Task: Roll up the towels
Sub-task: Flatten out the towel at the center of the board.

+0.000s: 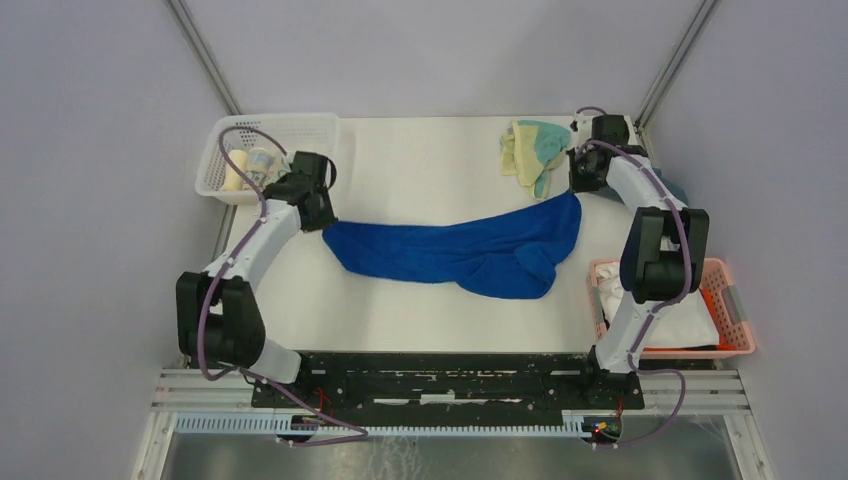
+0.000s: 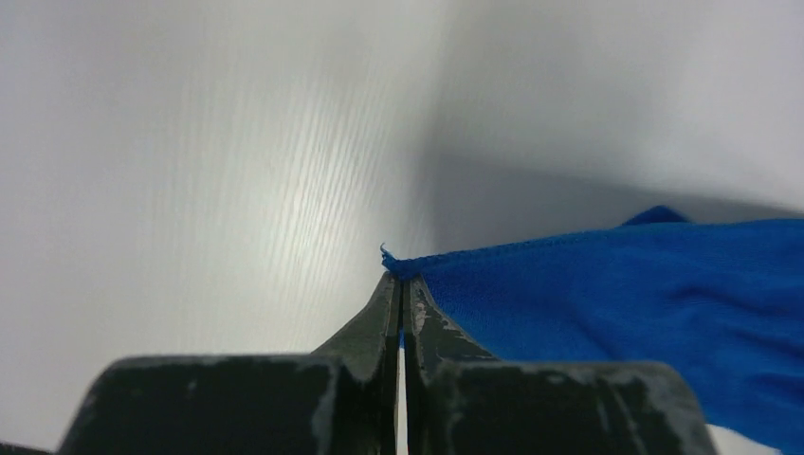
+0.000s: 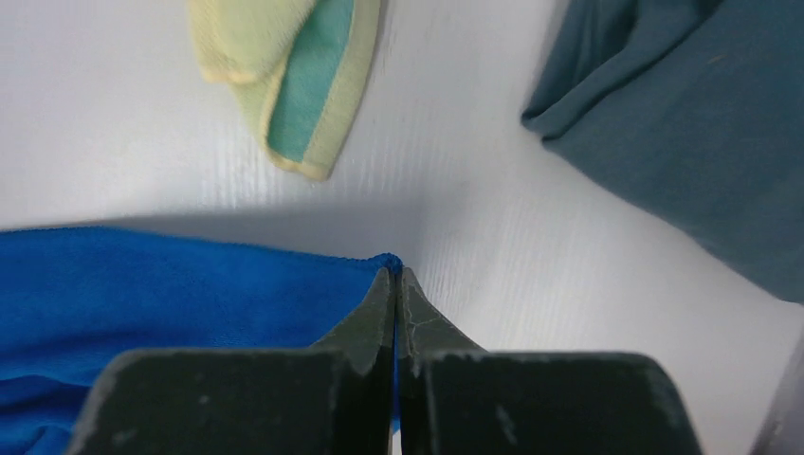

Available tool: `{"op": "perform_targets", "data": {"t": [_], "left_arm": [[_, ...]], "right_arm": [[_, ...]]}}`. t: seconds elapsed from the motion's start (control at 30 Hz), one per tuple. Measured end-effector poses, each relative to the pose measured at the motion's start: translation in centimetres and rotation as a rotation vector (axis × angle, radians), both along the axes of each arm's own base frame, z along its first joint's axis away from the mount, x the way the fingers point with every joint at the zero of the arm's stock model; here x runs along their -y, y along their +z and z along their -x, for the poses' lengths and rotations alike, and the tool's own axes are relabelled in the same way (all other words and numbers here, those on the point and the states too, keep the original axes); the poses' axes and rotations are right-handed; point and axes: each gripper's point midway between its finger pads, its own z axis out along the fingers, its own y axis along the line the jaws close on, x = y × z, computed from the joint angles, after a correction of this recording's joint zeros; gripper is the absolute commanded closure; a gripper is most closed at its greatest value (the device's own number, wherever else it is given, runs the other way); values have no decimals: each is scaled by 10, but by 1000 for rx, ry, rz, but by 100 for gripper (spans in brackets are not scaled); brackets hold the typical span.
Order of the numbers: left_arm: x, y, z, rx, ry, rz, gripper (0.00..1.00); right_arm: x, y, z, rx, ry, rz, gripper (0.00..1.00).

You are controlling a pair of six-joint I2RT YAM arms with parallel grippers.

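The royal blue towel [image 1: 470,250] lies loosely bunched across the middle of the table, with two corners lifted a little. My left gripper [image 1: 325,222] is shut on its left corner; the left wrist view shows the corner [image 2: 403,265] pinched at my fingertips [image 2: 401,284]. My right gripper [image 1: 578,190] is shut on its right corner [image 3: 384,263], pinched at my fingertips [image 3: 396,277]. The pale yellow towel with teal-green patches [image 1: 532,152] lies crumpled at the back right, and also shows in the right wrist view [image 3: 294,76].
A white basket [image 1: 262,150] with rolled cloths stands at the back left. A pink-orange basket [image 1: 730,310] with a white cloth stands at the right. A slate grey-blue cloth [image 3: 702,133] lies at the right edge, beside my right arm.
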Motion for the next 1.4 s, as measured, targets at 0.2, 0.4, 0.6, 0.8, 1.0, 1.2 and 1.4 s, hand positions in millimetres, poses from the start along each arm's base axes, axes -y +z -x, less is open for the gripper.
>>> {"op": "perform_targets", "data": {"t": [0.2, 0.4, 0.6, 0.8, 1.0, 1.2, 1.4], "left_arm": [[-8, 158, -55, 426, 21, -25, 97], [-27, 256, -31, 679, 72, -61, 97], [-49, 301, 15, 815, 150, -89, 97], [-73, 330, 80, 930, 231, -109, 97], [-95, 339, 139, 998, 312, -138, 97], [-93, 288, 120, 863, 291, -182, 97], [-76, 136, 61, 439, 182, -262, 97]], "right_arm": [[2, 96, -15, 214, -24, 6, 99], [0, 198, 5, 445, -50, -1, 100], [-9, 258, 59, 625, -57, -27, 100], [-45, 288, 125, 774, 56, -24, 100], [-45, 297, 181, 895, 90, -1, 100], [-49, 262, 157, 810, 87, -7, 100], [-48, 142, 95, 495, 47, 28, 99]]}}
